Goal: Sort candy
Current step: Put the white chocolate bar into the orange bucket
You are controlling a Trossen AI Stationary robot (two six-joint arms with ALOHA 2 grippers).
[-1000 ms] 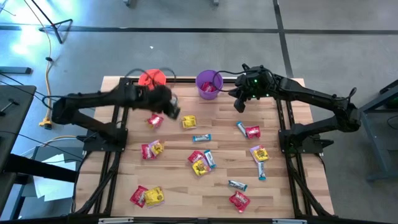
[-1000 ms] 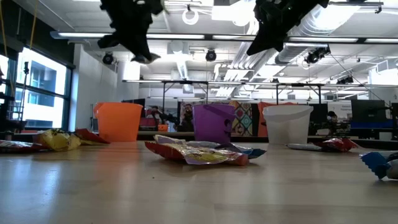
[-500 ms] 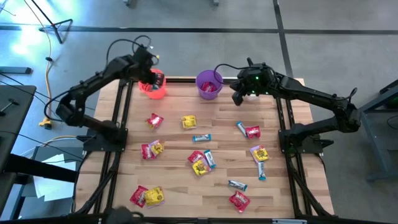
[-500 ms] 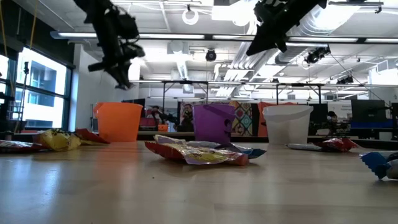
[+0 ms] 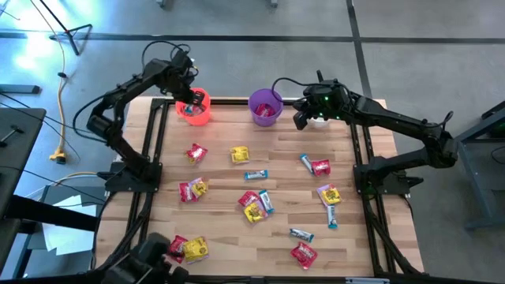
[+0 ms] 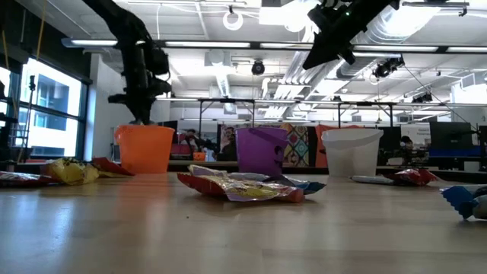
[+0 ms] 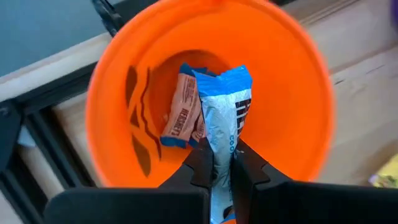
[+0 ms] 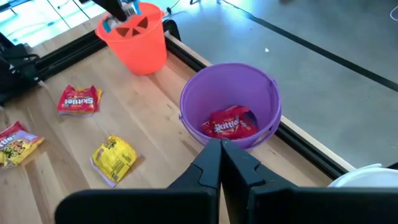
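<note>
High view: the left end effector (image 5: 190,100) is seen over the orange cup (image 5: 195,109) at about 11 o'clock on the counter (image 5: 229,237); the right end effector (image 5: 302,120) hangs beside the purple cup (image 5: 265,106) near 12 o'clock, with candy (image 5: 254,207) scattered across the middle. Low view: both arms are held above the cups. Left wrist view: a slim blue-and-white bar (image 7: 225,121) is pinched by its end over the orange cup; it is judged light, crinkly and slippery. Right wrist view: the fingers are pressed together, empty.

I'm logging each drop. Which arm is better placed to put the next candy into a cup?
Left. Its gripper is over the orange cup, shut on a blue-and-white bar. The right gripper hangs near the purple cup, shut and empty.
</note>
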